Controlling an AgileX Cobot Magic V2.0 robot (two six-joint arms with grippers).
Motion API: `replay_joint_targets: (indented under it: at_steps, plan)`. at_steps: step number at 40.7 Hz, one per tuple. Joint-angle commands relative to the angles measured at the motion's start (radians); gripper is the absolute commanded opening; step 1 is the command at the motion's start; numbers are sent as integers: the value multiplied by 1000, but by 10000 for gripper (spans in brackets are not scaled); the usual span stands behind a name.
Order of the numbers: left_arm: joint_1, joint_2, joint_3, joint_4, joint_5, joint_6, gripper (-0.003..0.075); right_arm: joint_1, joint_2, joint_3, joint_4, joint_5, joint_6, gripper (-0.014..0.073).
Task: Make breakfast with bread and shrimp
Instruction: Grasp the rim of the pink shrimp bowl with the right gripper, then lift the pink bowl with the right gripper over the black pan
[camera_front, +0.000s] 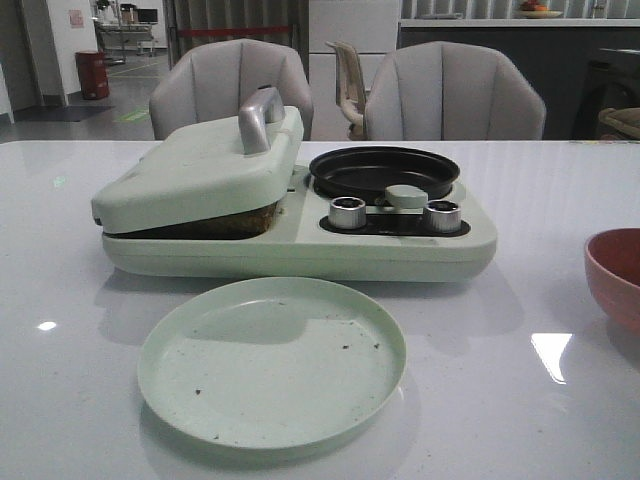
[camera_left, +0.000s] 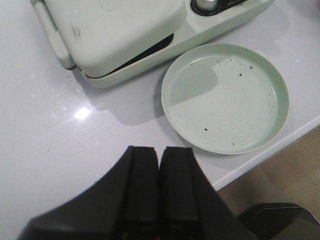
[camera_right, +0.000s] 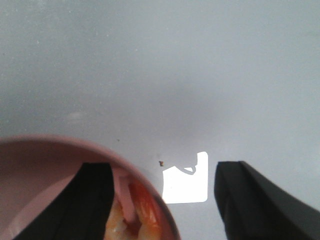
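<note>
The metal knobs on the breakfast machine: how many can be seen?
2. One knob is left of the pale-green knob, the other right of it, both below the black pan. None seems hidden.

- Left gripper (camera_left: 159, 192): two matte black fingers (camera_left: 142, 190), flat-faced and blocky, square at the tips, no markings or screws visible.
- The black widens behind them into a broad, smooth, sloped shoulder on one side.
- Right gripper (camera_right: 162, 200): two matte black fingers (camera_right: 95, 200), wedge-shaped, edges soft with blur.
- No cables, labels or fasteners show in either wrist view.
- Front view shows no part of either arm.
</note>
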Motion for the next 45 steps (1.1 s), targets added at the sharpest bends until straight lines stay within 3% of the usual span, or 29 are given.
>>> replay_joint_targets:
  at_steps: [1, 10, 20, 32, 45]
  plan:
    - [-7, -1, -26, 4, -72, -9, 101, -2, -16, -47, -9, -10, -36, 529]
    - [-7, 0, -26, 9, -83, -9, 101, 0, 11, -49, 23, -24, -52, 373]
    - [-7, 0, -26, 9, -111, -9, 101, 0, 14, -49, 42, -28, -52, 265]
    - [-7, 0, -26, 20, -111, -9, 101, 0, -18, -49, 42, -8, -52, 39]
    - [-7, 0, -26, 29, -100, -9, 101, 1, -182, -112, 38, -4, -89, 35]
